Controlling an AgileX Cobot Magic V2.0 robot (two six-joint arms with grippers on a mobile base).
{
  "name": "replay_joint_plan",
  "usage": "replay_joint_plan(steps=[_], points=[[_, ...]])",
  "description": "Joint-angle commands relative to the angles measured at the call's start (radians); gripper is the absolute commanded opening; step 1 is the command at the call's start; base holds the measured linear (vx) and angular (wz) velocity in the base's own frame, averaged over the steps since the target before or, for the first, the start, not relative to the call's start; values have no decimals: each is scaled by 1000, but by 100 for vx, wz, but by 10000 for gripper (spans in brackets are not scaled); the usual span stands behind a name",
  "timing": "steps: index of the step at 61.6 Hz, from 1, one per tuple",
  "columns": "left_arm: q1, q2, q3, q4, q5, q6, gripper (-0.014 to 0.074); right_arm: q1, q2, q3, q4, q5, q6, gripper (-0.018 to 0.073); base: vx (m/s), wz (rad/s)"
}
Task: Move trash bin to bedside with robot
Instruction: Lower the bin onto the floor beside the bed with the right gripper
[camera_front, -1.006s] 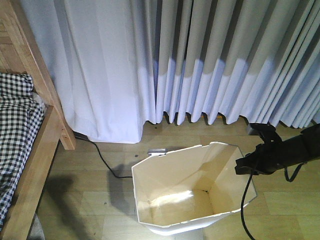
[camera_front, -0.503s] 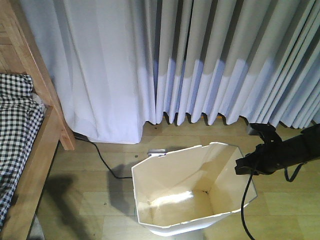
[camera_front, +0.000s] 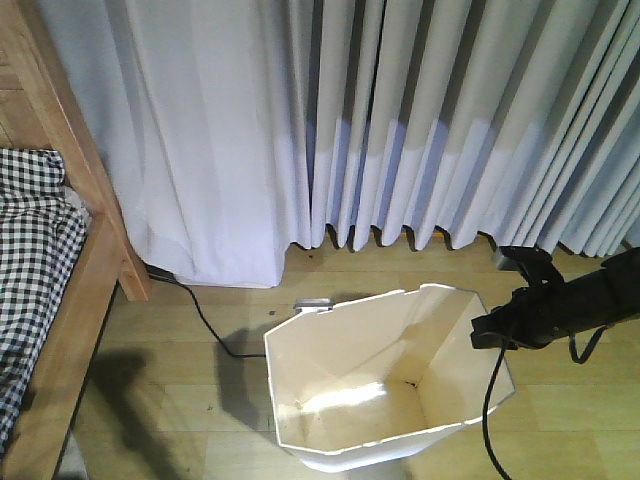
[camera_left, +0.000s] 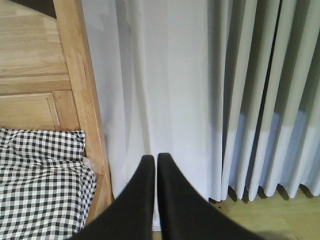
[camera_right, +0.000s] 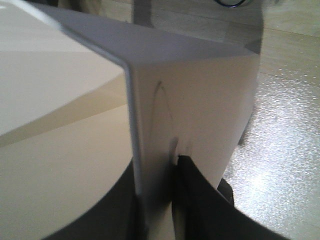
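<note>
The white trash bin (camera_front: 380, 380) stands on the wooden floor, its cream inside facing up, to the right of the bed. My right gripper (camera_front: 484, 332) is shut on the bin's right rim; the right wrist view shows the bin wall (camera_right: 200, 90) pinched between my right gripper's (camera_right: 157, 172) black fingers. The bedside, a light wooden bed frame (camera_front: 70, 300) with checked bedding (camera_front: 30, 250), lies at the left. In the left wrist view my left gripper (camera_left: 152, 159) is shut on nothing, in front of the curtain, with the bed frame (camera_left: 82, 100) to its left.
Grey-and-white curtains (camera_front: 400, 120) hang along the back wall down to the floor. A black cable (camera_front: 205, 320) runs across the floor between the bed post and the bin. The right arm's own cable (camera_front: 488, 420) hangs beside the bin.
The bin and the right gripper have stayed almost still; the view has not shifted.
</note>
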Motion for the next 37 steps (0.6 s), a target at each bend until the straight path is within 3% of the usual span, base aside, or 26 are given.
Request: replay_joint_plan(steps=[1,23,37], points=[[-2,-14,19,-4,-68,0,-6,-2,-56,-22,91,86,37,-6,0,0],[-2,-14,19,-4,-68,0,-6,-2,133,-265,-174,39,369,-3,0,0],[-2,-14,19,-4,-68,0,-6,-2,308,-460,-203,60,463,1,0,0]])
